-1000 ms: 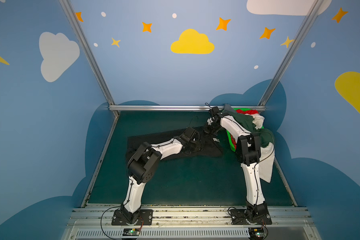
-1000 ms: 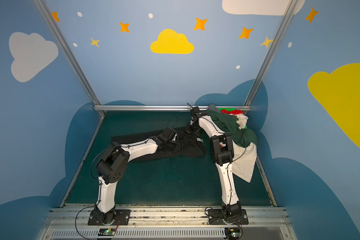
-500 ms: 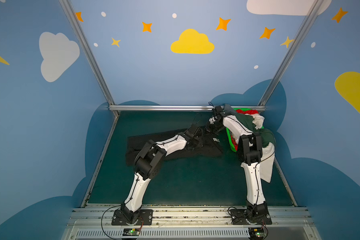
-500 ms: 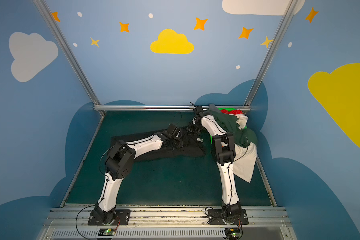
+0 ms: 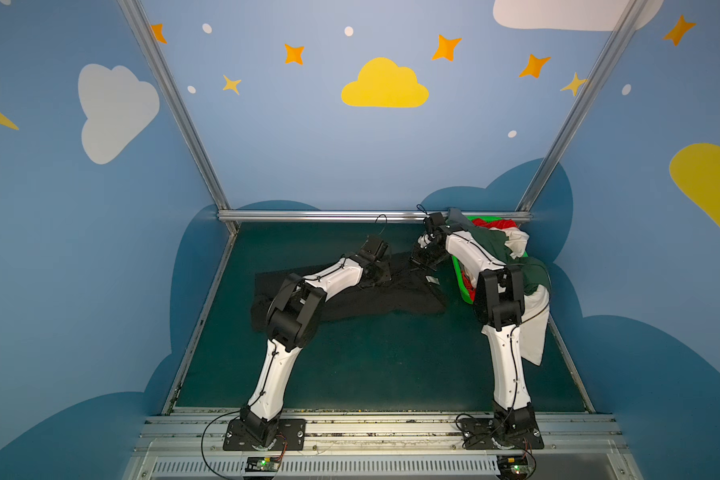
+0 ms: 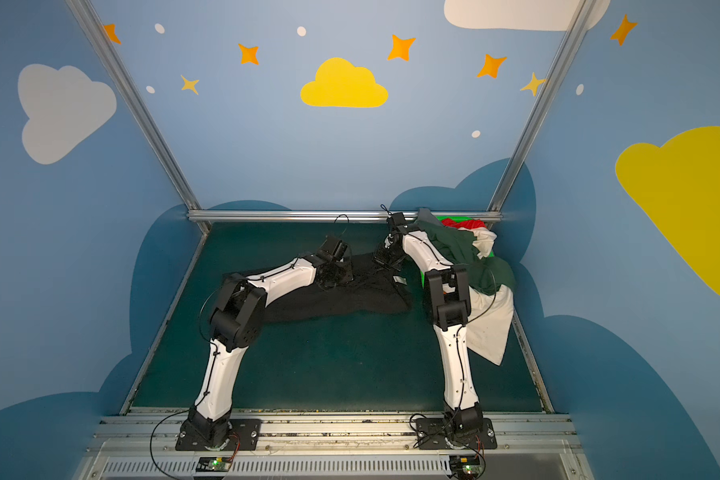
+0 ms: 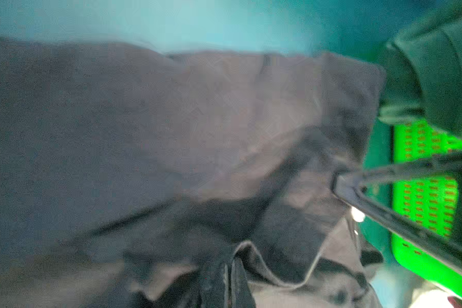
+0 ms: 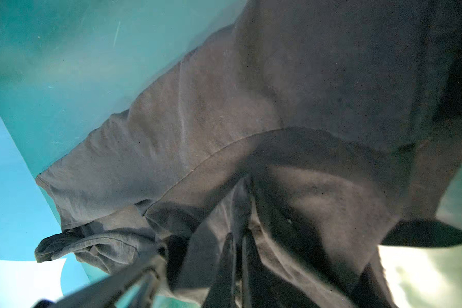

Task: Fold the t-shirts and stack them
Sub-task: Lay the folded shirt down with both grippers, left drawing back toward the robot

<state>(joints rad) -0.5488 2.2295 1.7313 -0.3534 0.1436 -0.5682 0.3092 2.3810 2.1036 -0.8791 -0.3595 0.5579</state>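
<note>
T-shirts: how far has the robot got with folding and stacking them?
Done: nothing folded or stacked shows yet. In hand: the large black cloth t-shirt lies spread on the table, with the left fingers and right fingers both shut on its far side. To do: the dark green cloth t-shirt, white cloth t-shirt and red cloth t-shirt, heaped on the bright green plastic basket.

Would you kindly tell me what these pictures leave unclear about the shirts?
Basket contents: in both top views the dark green t-shirt and the right arm cover most.
Black t-shirt, left part: in both top views the left arm covers some at its elbow.
Cloth folds by the left gripper: blurred in the left wrist view.
</note>
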